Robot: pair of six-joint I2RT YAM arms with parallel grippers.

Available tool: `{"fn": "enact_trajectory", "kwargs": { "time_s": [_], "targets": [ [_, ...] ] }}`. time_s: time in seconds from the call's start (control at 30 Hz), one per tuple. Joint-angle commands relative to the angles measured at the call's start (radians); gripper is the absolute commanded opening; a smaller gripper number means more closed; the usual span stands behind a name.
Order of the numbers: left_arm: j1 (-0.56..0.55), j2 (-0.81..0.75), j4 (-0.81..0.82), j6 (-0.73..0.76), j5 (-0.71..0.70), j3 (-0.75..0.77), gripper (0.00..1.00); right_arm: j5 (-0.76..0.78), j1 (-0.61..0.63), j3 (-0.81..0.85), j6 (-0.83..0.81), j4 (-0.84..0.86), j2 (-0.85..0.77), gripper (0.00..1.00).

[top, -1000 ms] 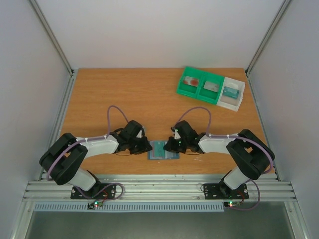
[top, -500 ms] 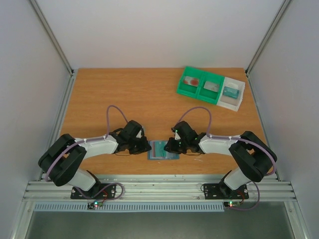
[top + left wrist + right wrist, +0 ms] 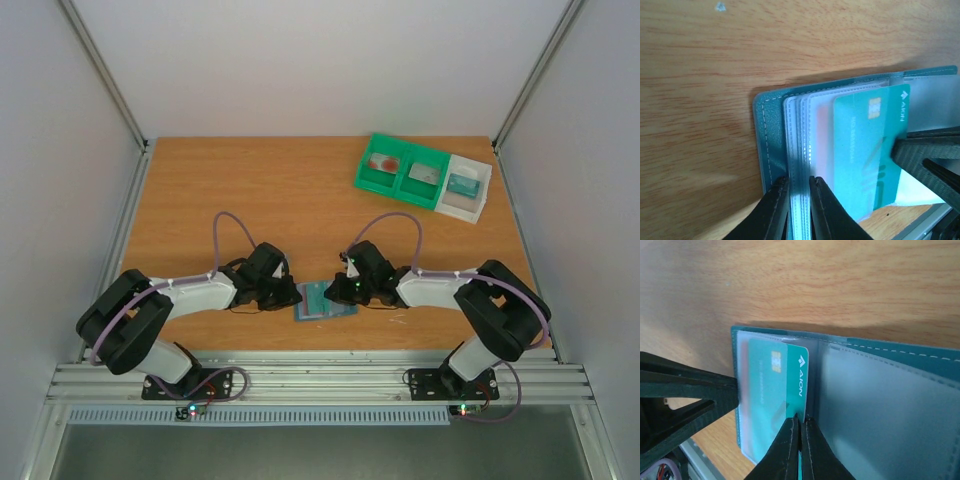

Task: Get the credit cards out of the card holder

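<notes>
The card holder (image 3: 322, 302) lies open and flat on the counter (image 3: 250, 190), at its near edge, between my two arms. A teal chip card (image 3: 770, 390) lies across its clear sleeves (image 3: 797, 140), and its lower end seems to stick out past them. Behind a frosted sleeve I see a pinkish card (image 3: 822, 130), fully tucked in.

My right pincer (image 3: 800, 427) is clamped on the teal card's long edge, fingers pressed together with the card between them. My left pincer (image 3: 799, 182) is part open around the stack of sleeves by the holder's left cover, not yet clamped.

Far off at the back right stand a green tray (image 3: 362, 175) and, touching it, a white tray (image 3: 478, 200). Small pieces lie in them, one reddish, but they are too small for me to name.

I judge the work to be midway. The teal card is gripped but not free, and the pinkish one is yet to be reached.
</notes>
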Motion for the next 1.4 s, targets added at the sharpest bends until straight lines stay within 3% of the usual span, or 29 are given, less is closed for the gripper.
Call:
{"fn": "enact_trajectory", "kwargs": {
  "time_s": [0.0, 0.37, 0.6, 0.9, 1.07, 1.27, 1.37],
  "targets": [
    [-0.003, -0.004, -0.031, 0.036, -0.029, 0.016, 0.14, 0.056, 0.009, -0.034, -0.007, -0.021, -0.036, 0.01],
    [-0.003, -0.044, -0.071, 0.058, -0.052, 0.026, 0.15, 0.102, 0.009, -0.059, -0.009, -0.134, -0.199, 0.01],
    [-0.003, -0.136, -0.132, 0.052, -0.061, 0.049, 0.18, 0.17, 0.009, -0.011, -0.054, -0.289, -0.3, 0.01],
    [-0.003, -0.235, -0.247, 0.058, -0.09, 0.111, 0.36, 0.165, 0.008, 0.028, -0.078, -0.418, -0.45, 0.01],
    [-0.005, -0.325, -0.292, 0.091, -0.064, 0.143, 0.53, 0.1, 0.01, 0.054, -0.135, -0.45, -0.52, 0.01],
    [-0.003, -0.393, -0.337, 0.13, -0.062, 0.155, 0.56, 0.129, 0.009, 0.072, -0.152, -0.505, -0.536, 0.01],
    [-0.004, -0.407, -0.288, 0.141, 0.022, 0.146, 0.56, 0.061, 0.008, 0.045, -0.144, -0.451, -0.566, 0.01]
  ]
}}
